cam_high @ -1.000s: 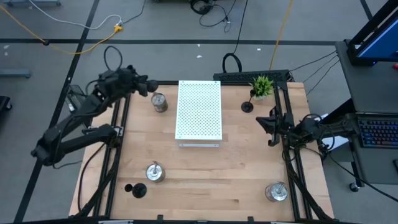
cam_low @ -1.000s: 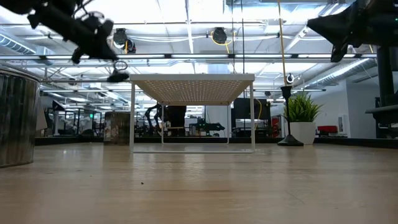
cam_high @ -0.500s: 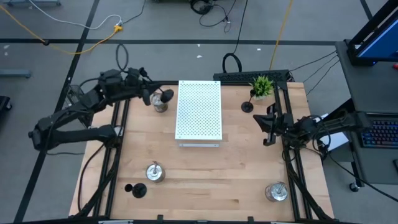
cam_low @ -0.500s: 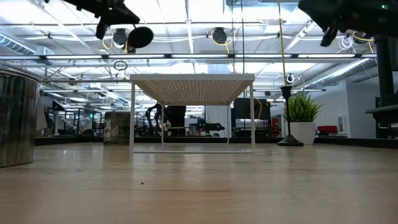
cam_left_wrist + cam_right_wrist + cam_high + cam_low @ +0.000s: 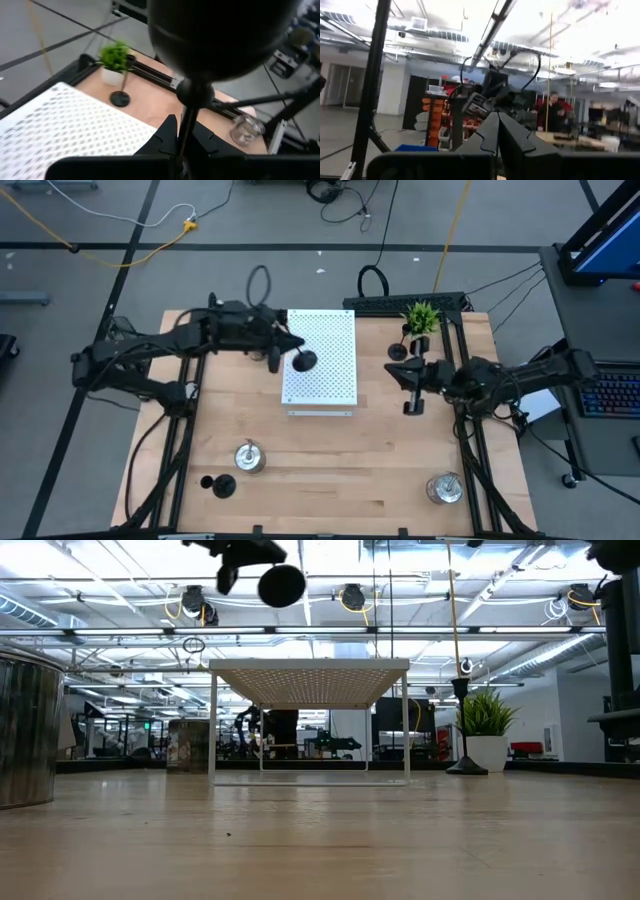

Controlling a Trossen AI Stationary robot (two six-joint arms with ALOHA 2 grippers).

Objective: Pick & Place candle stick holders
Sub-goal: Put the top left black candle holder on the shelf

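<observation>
My left gripper (image 5: 281, 354) is shut on a black candle stick holder (image 5: 303, 361) and holds it high over the left part of the white perforated board (image 5: 325, 370). The low view shows its round base (image 5: 281, 585) above the board's top. My right gripper (image 5: 406, 387) is shut and empty, raised over the table's right part, left of the right frame rail. A second black holder (image 5: 398, 351) stands on its base beside the potted plant (image 5: 421, 317). A third black one (image 5: 218, 484) and a silver holder (image 5: 249, 457) stand at the near left, and another silver one (image 5: 444, 488) stands at the near right. My left gripper pinches the black holder's thin stem (image 5: 186, 131) between its two fingers, near its top end. The fingers come from the table's left, and the stem runs on past their tips. The holder is lifted clear and tilted, its base toward the table's right.
The white board stands on thin legs (image 5: 213, 730) in the far middle of the table. A dark frame rail runs along each side of the table (image 5: 190, 395), (image 5: 462, 430). Bare wood lies in the near middle (image 5: 340, 470). A large silver cylinder (image 5: 25, 730) stands at the low view's left edge.
My left gripper has risen and gone toward the table's right, from the far left corner to over the white board. It carries the black holder, lifted clear, base leading. My right gripper has gone a little toward the table's middle.
</observation>
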